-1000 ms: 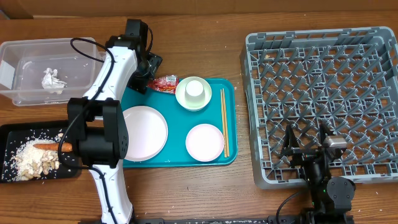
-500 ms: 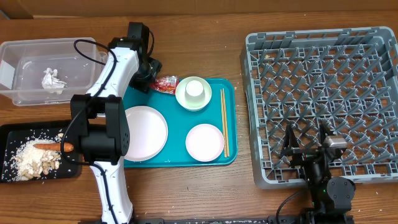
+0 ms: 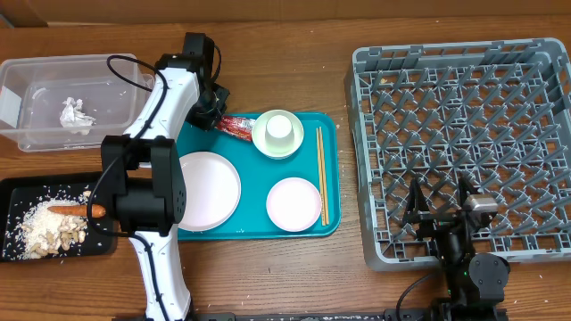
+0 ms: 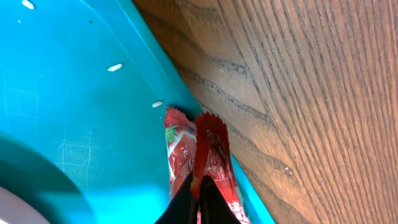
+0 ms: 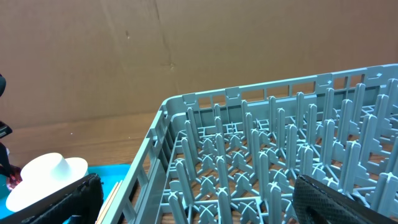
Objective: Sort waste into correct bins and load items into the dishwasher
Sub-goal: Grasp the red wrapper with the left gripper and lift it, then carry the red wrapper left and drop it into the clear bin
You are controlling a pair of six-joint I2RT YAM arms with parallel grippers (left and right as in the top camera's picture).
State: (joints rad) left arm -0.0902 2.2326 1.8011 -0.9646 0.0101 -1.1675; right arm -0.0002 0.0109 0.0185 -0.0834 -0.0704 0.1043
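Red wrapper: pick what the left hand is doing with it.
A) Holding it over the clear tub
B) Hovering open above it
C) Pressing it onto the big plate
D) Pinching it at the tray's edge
D: in the left wrist view the left hand is shut on the wrapper, which lies at the tray rim next to the bare table.

A teal tray (image 3: 253, 171) lies flat on the wooden tabletop (image 3: 294, 53) — left of centre, its long sides parallel to the front edge. Beyond the tabletop's far edge stands a brown cardboard wall (image 5: 93, 56) — plain, faintly creased.
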